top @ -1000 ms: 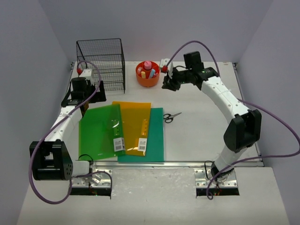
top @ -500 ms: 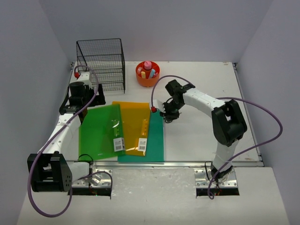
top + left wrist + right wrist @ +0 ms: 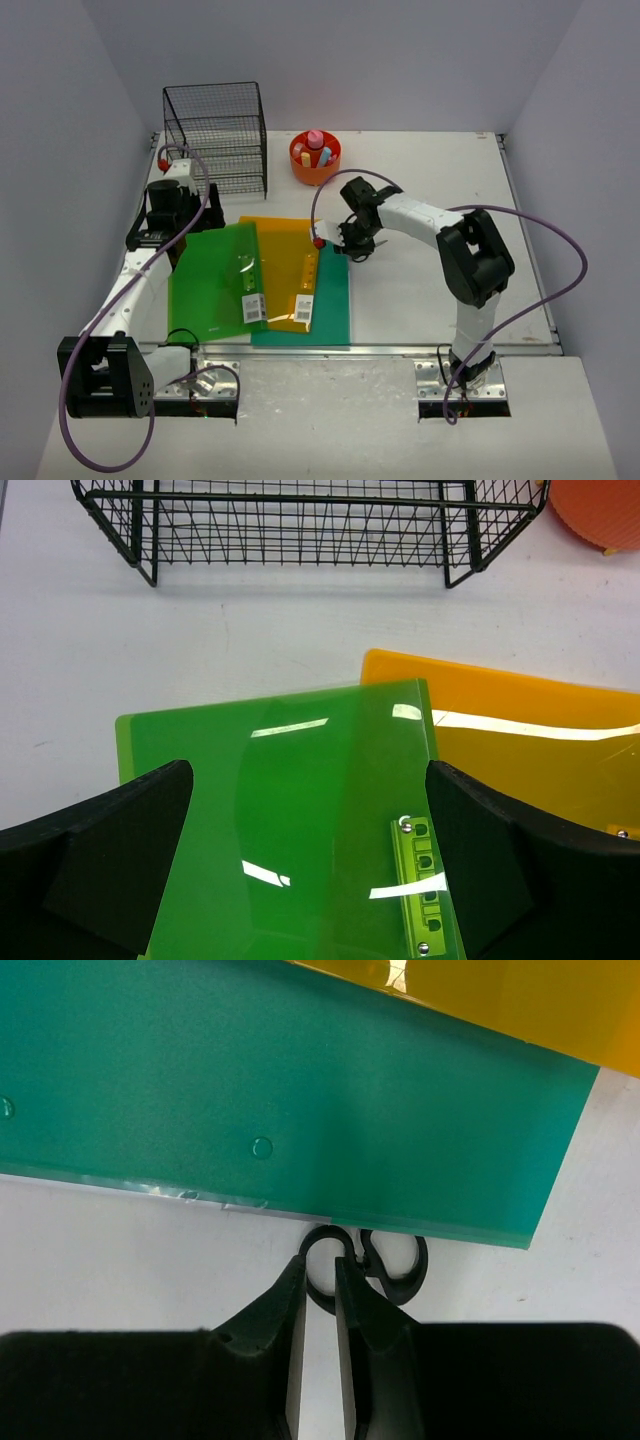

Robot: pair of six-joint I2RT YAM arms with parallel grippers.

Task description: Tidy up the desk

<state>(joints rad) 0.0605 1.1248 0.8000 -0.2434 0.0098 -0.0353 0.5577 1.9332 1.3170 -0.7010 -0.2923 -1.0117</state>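
Right wrist: right fingers [image 3: 275, 1312], earlier by cup [image 3: 315, 160], now hover over scissors [image 3: 396, 1261].

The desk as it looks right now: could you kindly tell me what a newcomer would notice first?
Three bright folders fan across the front of the desk: a green folder over an orange folder over a teal folder. Beside the teal one's edge, the right gripper hovers at a handle loop of the black scissors. A black wire basket stands back left.

Black wire basket [image 3: 217, 137] and orange cup [image 3: 315, 160] stand at the back. The green folder [image 3: 212, 283] overlaps the amber folder [image 3: 288, 270], which overlaps the teal folder [image 3: 335, 300], with scissors [image 3: 422, 1260] just beside.
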